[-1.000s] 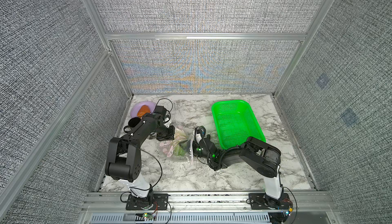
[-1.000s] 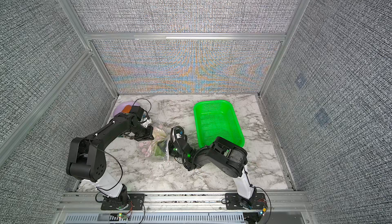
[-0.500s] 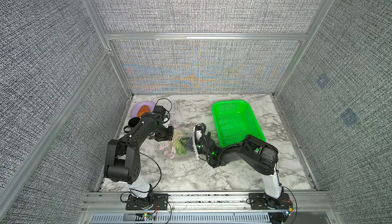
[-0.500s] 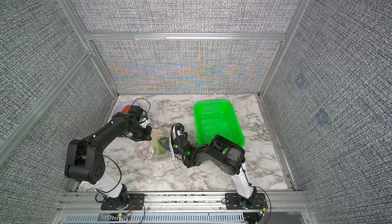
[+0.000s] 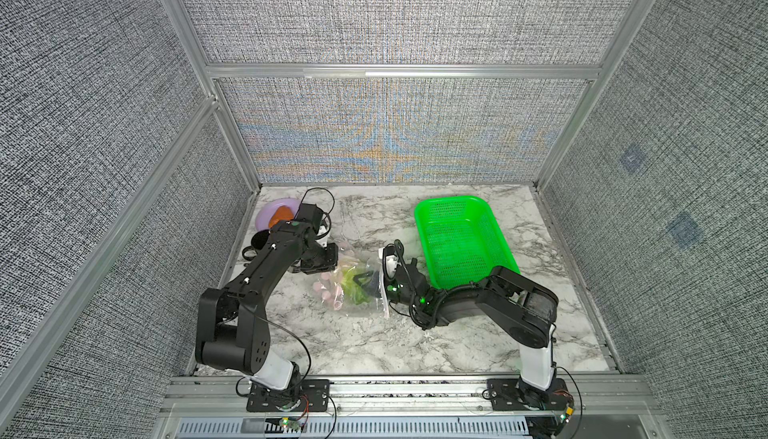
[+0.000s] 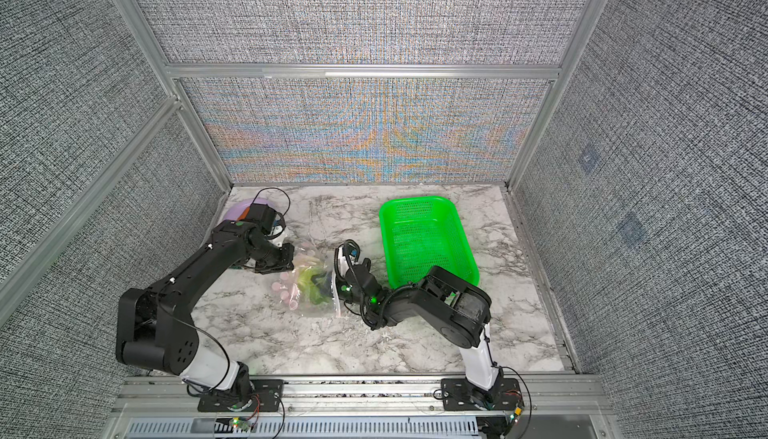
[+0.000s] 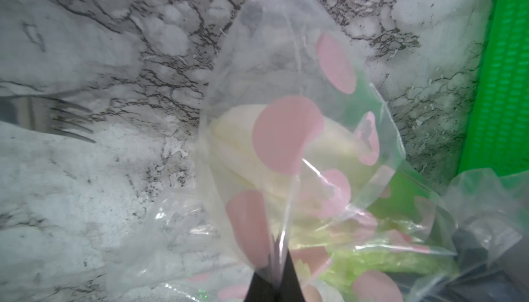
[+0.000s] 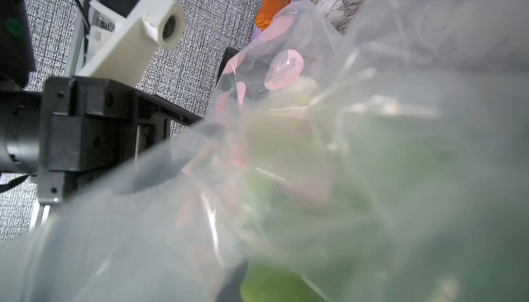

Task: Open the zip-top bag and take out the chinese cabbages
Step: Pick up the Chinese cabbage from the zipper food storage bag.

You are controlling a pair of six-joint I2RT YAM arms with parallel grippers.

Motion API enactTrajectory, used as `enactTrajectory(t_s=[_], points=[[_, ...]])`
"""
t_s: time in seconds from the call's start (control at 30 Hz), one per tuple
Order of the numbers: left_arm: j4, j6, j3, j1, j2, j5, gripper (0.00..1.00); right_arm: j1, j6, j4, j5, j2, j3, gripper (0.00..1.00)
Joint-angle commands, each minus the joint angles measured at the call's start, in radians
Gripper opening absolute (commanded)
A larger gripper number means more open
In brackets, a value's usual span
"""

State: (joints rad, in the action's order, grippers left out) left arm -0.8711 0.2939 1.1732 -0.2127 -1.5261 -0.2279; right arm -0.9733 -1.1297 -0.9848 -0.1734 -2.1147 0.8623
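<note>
One cabbage (image 5: 351, 288): it lies inside the bag, between my two grippers. The pale base is nearer my left gripper and the dark frilly leaves are nearer my right. From my left wrist the whitish base of the cabbage (image 7: 229, 146) shows through the plastic.
Bag (image 5: 362, 311): clear, crinkled and dotted with pink, resting on the table between my grippers. Its pale zip strip is on the side of my right gripper. In both top views the bag (image 6: 316, 310) is bunched up rather than flat.
Left gripper (image 7: 272, 279): closed tight, with the black tips pinching a fold of the bag's plastic. From above, the left gripper (image 5: 334, 259) meets the bag at the end away from the zip strip.
Right gripper (image 5: 362, 281): closed, with its fingers reaching past the zip strip to the dark leaves. My right wrist view is blurred by plastic, so I cannot tell whether the fingers hold a leaf, the plastic or nothing.
Basket (image 5: 451, 200): bright green mesh, just beyond my right gripper on the side away from the bag, not touching it.
Plate (image 5: 264, 218): lilac, behind my left wrist.
Pastry (image 5: 279, 221): orange, lying on the plate.
Cup (image 5: 254, 245): black, beside my left forearm and partly hidden by it.
Table (image 5: 374, 345): marbled white, under everything.
</note>
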Motion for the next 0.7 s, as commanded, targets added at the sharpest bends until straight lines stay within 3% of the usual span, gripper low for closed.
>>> enactTrajectory(t_s=[0.0,0.27,0.67], points=[[0.029,0.024,-0.011,0.002,0.033,0.097,0.00,0.002,0.044,-0.094,-0.110,0.009,-0.009,0.00],[0.055,0.045,-0.058,0.006,0.076,0.158,0.00,0.006,0.001,-0.344,-0.265,0.032,-0.118,0.00],[0.080,0.038,-0.128,0.018,0.169,0.244,0.00,0.071,-0.003,-0.393,-0.316,0.157,-0.270,0.00]])
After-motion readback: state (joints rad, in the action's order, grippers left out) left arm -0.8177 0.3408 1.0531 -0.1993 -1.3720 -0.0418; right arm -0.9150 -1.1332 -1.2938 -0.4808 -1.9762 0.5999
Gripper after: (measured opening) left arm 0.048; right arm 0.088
